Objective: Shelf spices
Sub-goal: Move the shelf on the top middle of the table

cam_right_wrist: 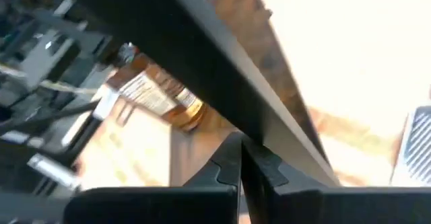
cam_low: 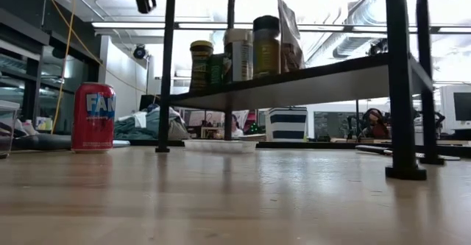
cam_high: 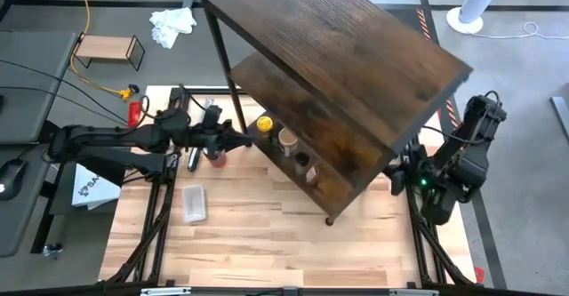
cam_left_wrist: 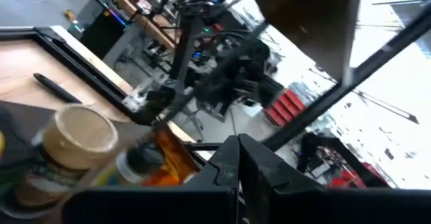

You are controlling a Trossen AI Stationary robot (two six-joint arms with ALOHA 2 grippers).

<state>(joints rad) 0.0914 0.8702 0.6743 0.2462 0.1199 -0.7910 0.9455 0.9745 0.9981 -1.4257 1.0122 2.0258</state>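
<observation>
The dark brown two-tier shelf (cam_high: 338,29) stands on the table's far right half. Several spice jars stand in a row on a lower board: a yellow-lidded jar (cam_high: 264,123), a tan-lidded jar (cam_high: 287,139) and a dark jar (cam_high: 302,160). The low view shows the jars (cam_low: 238,54) upright on that board (cam_low: 316,79). My left gripper (cam_high: 247,140) is shut just left of the jars, and its wrist view shows the shut fingertips (cam_left_wrist: 239,160) beside the tan-lidded jar (cam_left_wrist: 74,140). My right gripper (cam_high: 394,176) is shut at the shelf's right side. My right gripper (cam_right_wrist: 241,158) has its shut fingertips right at the shelf's black frame bar (cam_right_wrist: 202,69), coming slanted downward from the table's right. I cannot tell whether they touch it. My left gripper touches nothing that I can see.
A red can (cam_low: 93,117) stands on the table under my left arm, left of the shelf. A flat clear plastic piece (cam_high: 194,203) lies nearer the front edge. A small light-wood rack (cam_high: 108,49) and a white cloth (cam_high: 173,22) sit beyond the table's far left corner.
</observation>
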